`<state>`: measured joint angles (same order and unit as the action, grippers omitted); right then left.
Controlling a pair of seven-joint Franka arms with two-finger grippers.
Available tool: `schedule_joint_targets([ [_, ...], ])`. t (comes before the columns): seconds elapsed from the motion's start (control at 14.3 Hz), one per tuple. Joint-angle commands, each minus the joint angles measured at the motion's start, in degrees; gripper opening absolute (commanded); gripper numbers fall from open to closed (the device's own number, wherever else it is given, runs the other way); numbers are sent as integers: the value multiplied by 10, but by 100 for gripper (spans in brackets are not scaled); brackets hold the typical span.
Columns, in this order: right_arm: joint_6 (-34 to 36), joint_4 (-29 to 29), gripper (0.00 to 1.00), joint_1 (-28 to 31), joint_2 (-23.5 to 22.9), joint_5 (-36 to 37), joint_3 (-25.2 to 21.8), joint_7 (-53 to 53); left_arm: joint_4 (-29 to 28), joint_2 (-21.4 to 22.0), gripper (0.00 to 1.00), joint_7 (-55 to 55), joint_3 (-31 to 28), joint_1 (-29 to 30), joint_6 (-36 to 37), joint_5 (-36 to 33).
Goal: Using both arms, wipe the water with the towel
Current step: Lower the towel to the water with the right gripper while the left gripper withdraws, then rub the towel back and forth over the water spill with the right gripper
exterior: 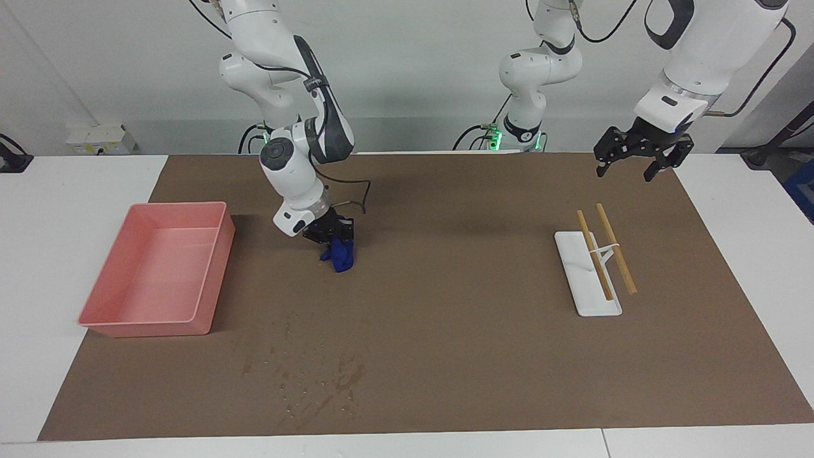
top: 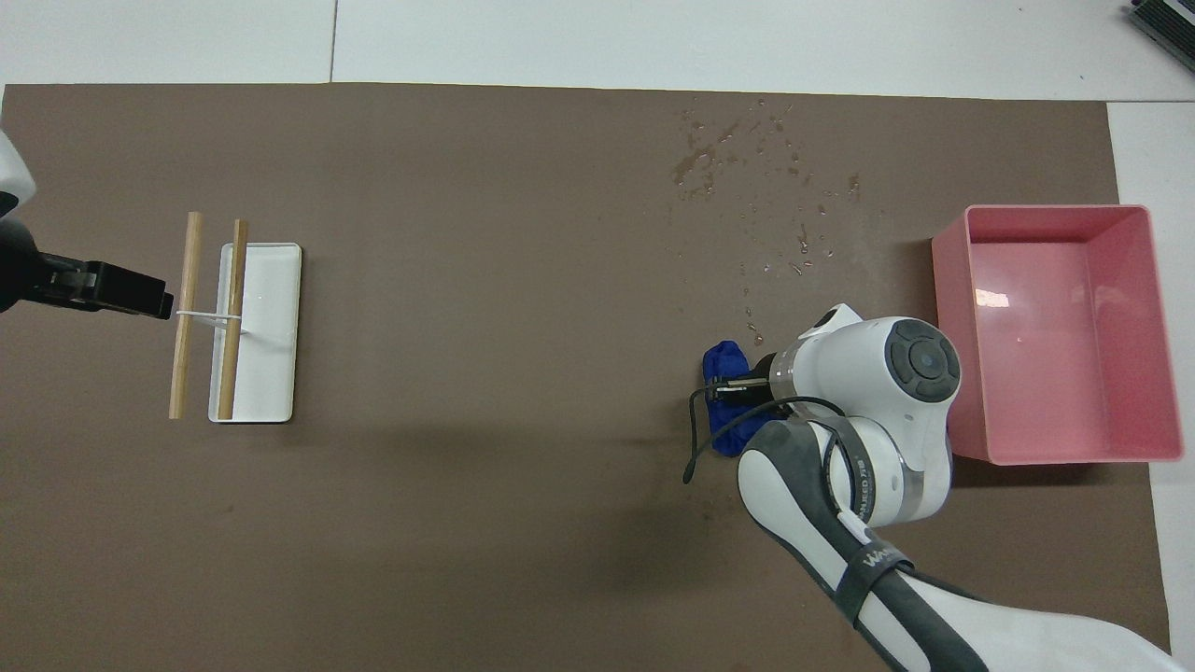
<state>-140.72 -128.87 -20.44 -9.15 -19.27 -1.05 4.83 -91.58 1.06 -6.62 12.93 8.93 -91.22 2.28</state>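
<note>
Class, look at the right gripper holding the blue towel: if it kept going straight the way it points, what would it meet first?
The right gripper points steeply down, shut on the blue towel. Going on, it would probably press the towel onto the brown mat right below, short of the water drops.

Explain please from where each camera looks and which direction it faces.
Facing view: high across the table, looking at the robots; both arms show in part, left gripper open, right gripper shut on the blue towel.
Overhead view: above the robots' end, looking steeply down; only arm ends enter, from the left and from below.
Shared: pink bin, water drops, white rack.
</note>
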Motion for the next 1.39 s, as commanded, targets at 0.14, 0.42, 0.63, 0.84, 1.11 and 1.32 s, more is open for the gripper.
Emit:
schedule_joint_targets([
  [0.14,-50,100,0,4,-127,9,2,-18,-4,10,100,-8,-58,-55,15,-3],
  [0.42,-51,154,0,10,-155,10,2,-42,24,9,100,-58,-121,-103,55,7],
  [0.63,-51,179,0,34,-168,17,0,-105,-32,32,100,-52,-120,-103,21,7],
  [0.84,-51,191,0,69,-172,82,1,-160,-40,35,100,-51,-120,-103,11,5],
  [1.11,-42,181,0,78,-174,110,2,-162,-3,32,100,-41,-120,-103,40,-3],
  [1.32,12,158,0,73,-161,104,3,-136,-8,34,100,-15,-119,-103,40,-3],
])
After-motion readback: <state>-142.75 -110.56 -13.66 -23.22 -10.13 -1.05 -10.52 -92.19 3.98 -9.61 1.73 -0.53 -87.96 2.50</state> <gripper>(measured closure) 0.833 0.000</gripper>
